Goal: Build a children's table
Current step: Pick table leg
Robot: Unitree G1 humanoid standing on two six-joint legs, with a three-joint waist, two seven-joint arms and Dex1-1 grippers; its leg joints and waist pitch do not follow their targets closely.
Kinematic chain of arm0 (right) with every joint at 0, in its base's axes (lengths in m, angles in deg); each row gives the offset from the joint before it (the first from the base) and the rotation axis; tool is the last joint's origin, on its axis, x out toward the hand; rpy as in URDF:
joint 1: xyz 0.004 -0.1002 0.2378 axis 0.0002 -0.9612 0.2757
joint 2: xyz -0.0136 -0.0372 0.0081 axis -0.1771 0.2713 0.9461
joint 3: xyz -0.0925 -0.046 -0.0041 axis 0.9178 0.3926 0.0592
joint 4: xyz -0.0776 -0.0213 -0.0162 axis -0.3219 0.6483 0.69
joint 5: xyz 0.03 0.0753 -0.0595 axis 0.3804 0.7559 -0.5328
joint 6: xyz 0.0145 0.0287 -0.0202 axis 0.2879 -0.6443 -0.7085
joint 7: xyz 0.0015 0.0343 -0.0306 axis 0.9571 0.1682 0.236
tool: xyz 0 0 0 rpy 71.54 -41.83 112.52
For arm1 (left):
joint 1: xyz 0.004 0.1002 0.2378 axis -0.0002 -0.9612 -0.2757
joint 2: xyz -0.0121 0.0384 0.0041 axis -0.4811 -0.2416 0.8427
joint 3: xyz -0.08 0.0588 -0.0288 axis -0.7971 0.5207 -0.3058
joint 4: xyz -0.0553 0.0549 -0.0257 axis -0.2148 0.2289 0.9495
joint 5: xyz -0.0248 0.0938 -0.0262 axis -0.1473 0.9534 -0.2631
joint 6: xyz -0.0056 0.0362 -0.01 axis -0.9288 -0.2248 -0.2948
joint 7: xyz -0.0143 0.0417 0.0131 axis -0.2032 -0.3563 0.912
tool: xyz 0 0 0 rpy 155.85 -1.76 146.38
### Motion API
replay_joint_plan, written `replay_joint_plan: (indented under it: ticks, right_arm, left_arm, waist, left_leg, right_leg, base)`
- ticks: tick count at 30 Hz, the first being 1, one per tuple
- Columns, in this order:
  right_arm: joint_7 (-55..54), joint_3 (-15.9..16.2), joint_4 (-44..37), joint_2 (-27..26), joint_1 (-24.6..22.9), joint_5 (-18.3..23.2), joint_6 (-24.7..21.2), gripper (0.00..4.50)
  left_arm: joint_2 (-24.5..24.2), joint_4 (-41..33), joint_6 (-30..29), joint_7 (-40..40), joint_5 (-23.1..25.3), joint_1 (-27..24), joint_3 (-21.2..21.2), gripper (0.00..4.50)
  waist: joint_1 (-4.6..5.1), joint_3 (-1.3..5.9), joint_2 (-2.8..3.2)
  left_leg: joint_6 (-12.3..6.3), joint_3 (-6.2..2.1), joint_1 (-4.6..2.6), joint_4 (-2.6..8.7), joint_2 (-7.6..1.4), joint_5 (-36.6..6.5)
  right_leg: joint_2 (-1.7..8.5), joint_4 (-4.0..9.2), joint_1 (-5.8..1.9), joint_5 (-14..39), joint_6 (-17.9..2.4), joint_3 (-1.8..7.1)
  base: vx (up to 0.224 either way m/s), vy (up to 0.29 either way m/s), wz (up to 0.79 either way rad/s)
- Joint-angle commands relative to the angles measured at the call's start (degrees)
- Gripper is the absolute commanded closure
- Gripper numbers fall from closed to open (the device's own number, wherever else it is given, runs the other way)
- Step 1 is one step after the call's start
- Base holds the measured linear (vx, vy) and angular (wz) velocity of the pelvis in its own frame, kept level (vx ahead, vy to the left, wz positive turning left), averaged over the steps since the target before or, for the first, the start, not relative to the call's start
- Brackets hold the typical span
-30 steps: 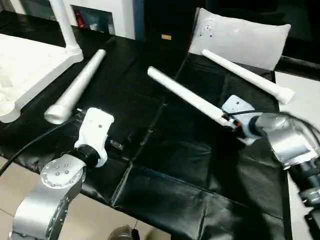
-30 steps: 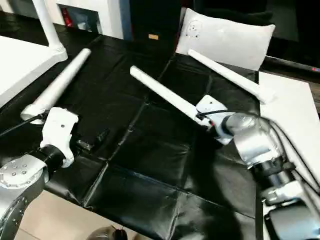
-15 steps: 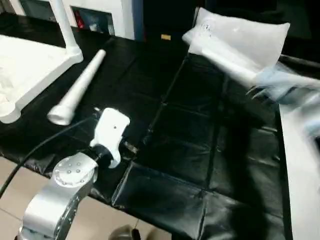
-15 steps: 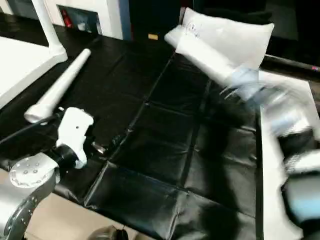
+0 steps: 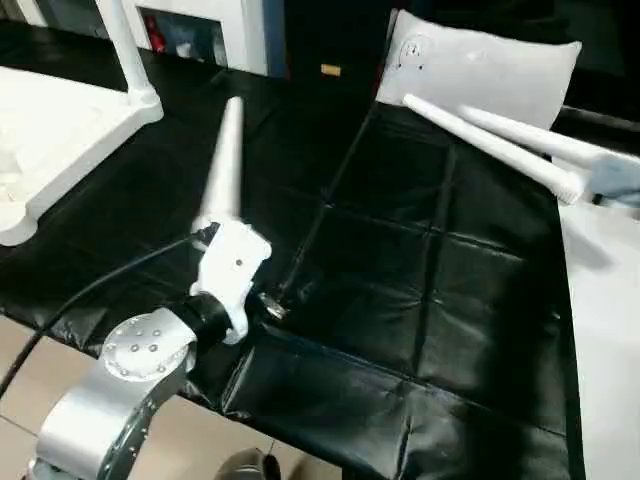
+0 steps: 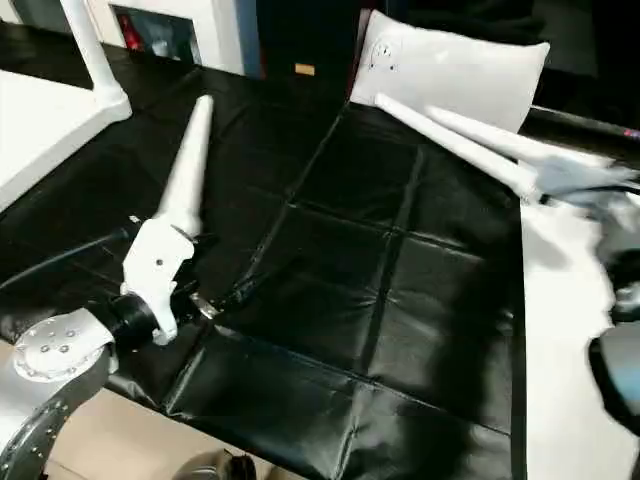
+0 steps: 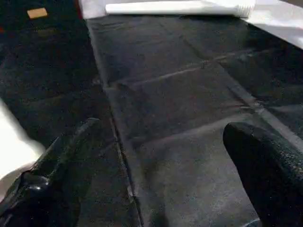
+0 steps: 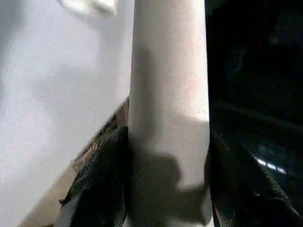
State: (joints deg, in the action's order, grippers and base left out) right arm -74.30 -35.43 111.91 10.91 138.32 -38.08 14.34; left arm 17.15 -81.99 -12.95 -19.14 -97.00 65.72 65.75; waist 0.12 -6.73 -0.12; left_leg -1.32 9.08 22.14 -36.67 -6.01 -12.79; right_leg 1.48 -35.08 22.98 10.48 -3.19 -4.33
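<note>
With the right gripper (image 8: 165, 189) clamped on a leg, current state is:

step: judging from layout, leg-fitting phase. One leg (image 5: 125, 50) stands upright in a corner socket of the tabletop (image 5: 60, 130), which lies far left on the black mat (image 5: 400, 300), underside up as far as I can tell. Other sockets not visible, so can't say how many are filled.

R grip: held leg (image 8: 168, 109) sits between both fingers (image 8: 102, 189), pads pressed on either side of the shaft, pinching it. In head views the same leg (image 5: 530, 135) is up off the mat at far right, blurred at the gripper end, crossing above the leg lying there.

L grip: left gripper (image 7: 156, 170) fingers spread wide, nothing between them; mat only in the gap. Wrist view shows one finger (image 7: 265, 175) well apart from the other.

near leg: third loose leg (image 5: 222, 165) lies on the mat just ahead of the left gripper, wide end toward it, narrow tip pointing away. White edge of it shows just beside one L finger in wrist view; can't tell if touching. Not betw the fingers.

far leg: fourth leg (image 5: 490, 145) lies flat on the mat by the white pillow-like bag (image 5: 480, 70), beside the held one.

next, R: carry held leg across to the tabletop, line threaded end w/ an open socket, screw in. Long reach; may need a handover to L.

next, L: shift sideways so the near leg's wide end sits betw the fingers before closing.

risk: held leg is long, gripped near one end, so could swing into the upright leg.
</note>
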Motion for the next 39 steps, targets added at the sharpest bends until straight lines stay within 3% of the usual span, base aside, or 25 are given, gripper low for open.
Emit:
replay_joint_plan:
  ticks: [1,4,5,7,8,11,17,23,29,34,39]
  right_arm:
    - [-1.32,-0.10,1.41,1.54,1.92,-0.83,0.83,2.56]
    - [-1.38,1.04,2.46,2.05,1.96,-2.26,1.22,2.56]
    - [-0.77,2.06,2.80,2.26,1.88,-3.33,1.31,2.56]
    - [0.11,3.49,3.30,2.49,1.80,-4.67,1.54,2.56]
    - [0.88,4.23,3.55,2.65,1.64,-5.43,1.85,2.56]
    - [3.38,4.62,4.07,2.69,1.28,-5.88,2.96,2.56]
    - [8.91,3.60,3.34,0.95,2.14,-4.33,4.92,2.56]
    - [13.01,2.24,2.06,-0.31,2.65,-2.54,6.17,2.56]
    - [24.31,-0.49,-0.57,-2.61,1.02,2.00,8.37,2.56]
    - [28.49,-1.72,-3.39,-4.57,-0.61,4.79,8.50,2.56]
    - [30.51,-2.33,-6.47,-5.72,-2.44,5.97,7.84,2.56]
  left_arm:
    - [-0.55,-1.12,-0.55,0.22,0.12,-0.79,0.01,0.00]
    - [-0.64,-1.29,-0.57,0.38,0.01,-0.98,0.33,0.00]
    - [-0.57,-1.15,-0.35,0.67,-0.22,-0.88,0.39,0.00]
    - [-0.55,-0.96,0.01,0.97,-0.54,-0.84,0.46,0.00]
    - [-0.64,-0.95,0.18,1.02,-0.57,-0.93,0.53,0.00]
    - [-0.74,-1.19,0.30,1.02,-0.67,-1.30,0.48,0.00]
    - [-1.16,-1.17,1.04,1.07,-0.37,-2.30,0.21,0.00]
    - [-1.41,-0.87,1.43,1.15,-0.22,-2.38,-0.03,0.00]
    - [-1.53,-0.37,2.59,0.93,0.37,-3.13,0.27,0.00]
    - [-1.33,0.37,2.83,0.41,0.88,-2.65,0.35,0.00]
    - [-1.36,-0.04,2.56,0.08,0.89,-2.44,0.32,0.00]
  waist:
    - [0.16,4.26,-1.86]
    - [0.37,4.07,-1.86]
    - [0.49,4.17,-2.33]
    - [0.49,4.06,-2.03]
    - [0.60,4.18,-2.36]
    - [0.68,4.07,-2.24]
    - [0.98,3.96,-2.33]
    - [0.94,3.86,-2.00]
    - [0.85,3.80,-1.90]
    - [0.65,3.83,-1.52]
    - [0.59,3.96,-1.68]
  left_leg:
    - [-8.38,-2.20,-0.24,3.24,-6.29,-3.36]
    - [-8.35,-2.12,-0.25,3.21,-6.24,-4.55]
    - [-8.19,-2.09,-0.29,3.19,-6.23,-4.92]
    - [-7.81,-2.12,-0.31,3.16,-6.22,-5.41]
    - [-7.63,-2.09,-0.29,3.17,-6.31,-5.45]
    - [-7.53,-2.17,-0.32,3.20,-6.42,-6.16]
    - [-6.93,-2.31,-0.35,3.20,-6.59,-8.57]
    - [-5.23,-2.50,-0.43,3.31,-6.91,-10.35]
    - [-5.45,-2.49,-0.35,3.27,-7.15,-11.19]
    - [-5.06,-2.46,-0.65,3.35,-7.30,-11.07]
    - [-5.19,-2.42,-0.54,3.29,-7.30,-9.96]
  right_leg:
    - [7.40,4.03,-3.47,11.88,-13.71,3.87]
    - [7.37,4.30,-3.35,13.71,-13.40,3.84]
    - [7.29,4.32,-3.34,14.68,-13.10,3.77]
    - [7.35,4.39,-3.21,15.89,-12.99,3.77]
    - [7.33,4.37,-3.26,15.76,-12.87,3.80]
    - [7.42,4.36,-3.20,16.14,-12.78,3.82]
    - [7.54,4.52,-3.06,18.15,-13.05,3.83]
    - [7.58,4.56,-2.98,19.71,-12.62,3.85]
    - [7.94,4.71,-3.04,20.73,-12.75,4.00]
    - [7.71,4.69,-2.88,20.11,-13.20,3.97]
    - [7.98,4.70,-3.06,19.44,-13.33,4.05]
  base:
    - [0.000,0.000,0.00]
    - [0.000,0.000,0.00]
    - [0.000,0.000,0.00]
    - [0.000,0.000,0.00]
    - [0.000,0.000,0.00]
    - [0.000,0.000,0.00]
    - [0.000,0.000,0.00]
    - [0.000,0.000,0.00]
    - [0.000,0.000,0.00]
    - [0.000,0.000,0.00]
    - [0.000,0.000,0.00]
